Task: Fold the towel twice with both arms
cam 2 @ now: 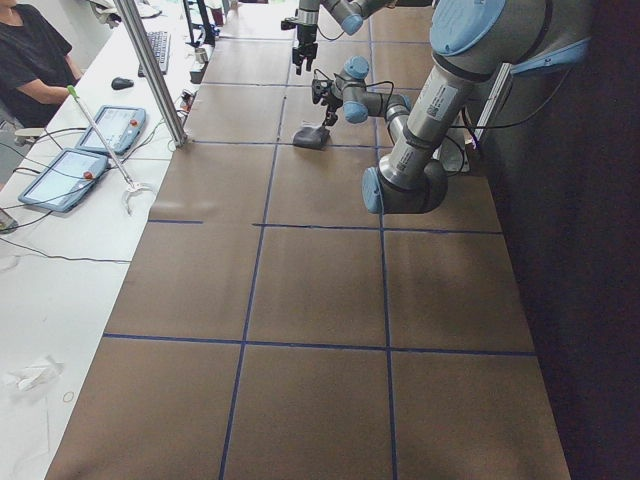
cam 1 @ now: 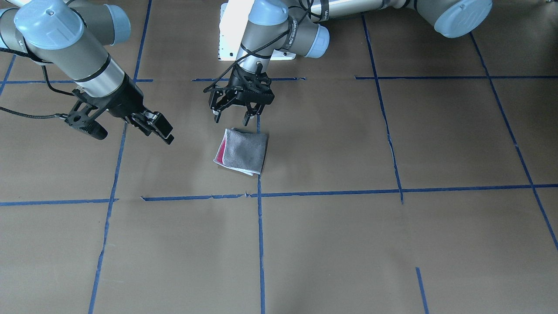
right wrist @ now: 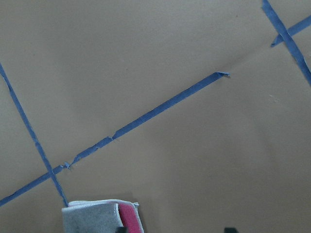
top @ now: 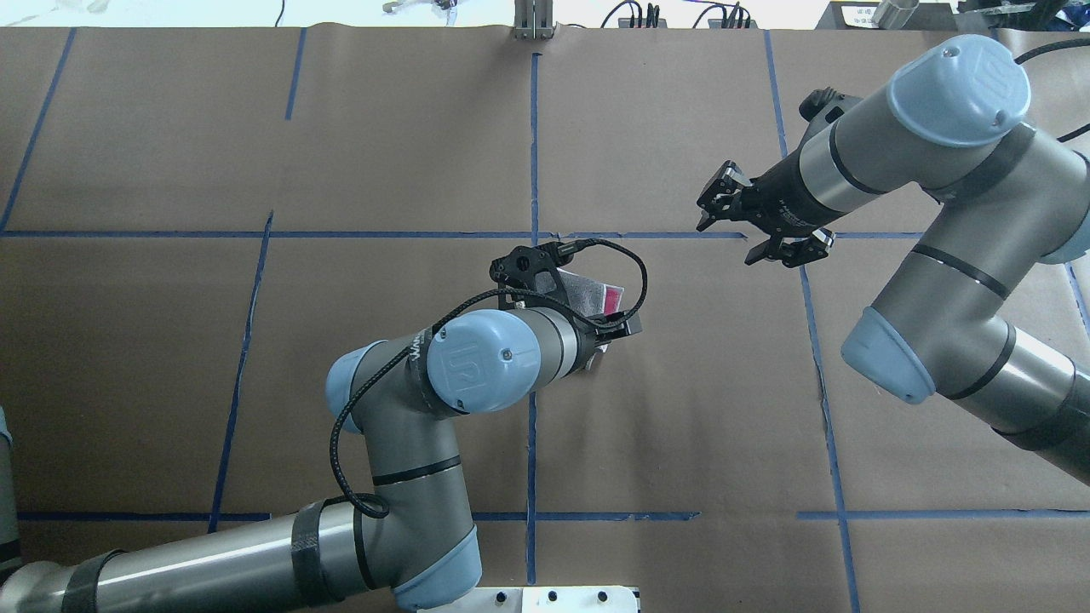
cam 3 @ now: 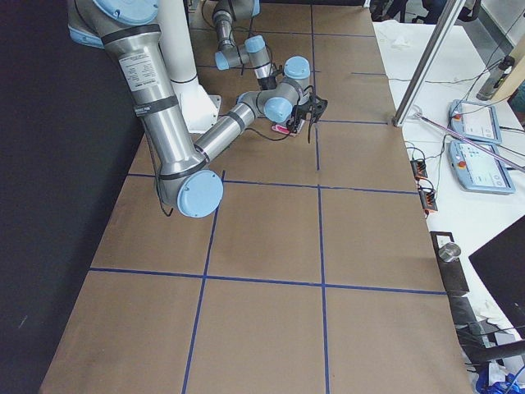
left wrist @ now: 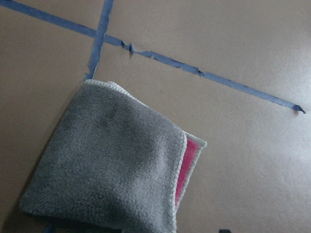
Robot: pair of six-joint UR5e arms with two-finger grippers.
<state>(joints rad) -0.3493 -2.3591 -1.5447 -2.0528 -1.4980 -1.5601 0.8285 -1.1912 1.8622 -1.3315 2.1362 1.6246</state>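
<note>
A robotics lab: tape-gridded table (cam 2: 310, 290), teach pendants (cam 2: 112, 127).

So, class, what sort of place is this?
Probably a robotics lab: a brown-papered table gridded with blue tape, the left arm and right arm poised over it, and control tablets on a side bench by a seated operator.

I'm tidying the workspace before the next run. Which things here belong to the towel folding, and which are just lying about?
Belongs to the job: towel, folded, grey face up; left gripper, open, near it; right gripper, open, apart.

Just lying about: tablets, keyboard and mouse on the side bench; blue tape on the table.
</note>
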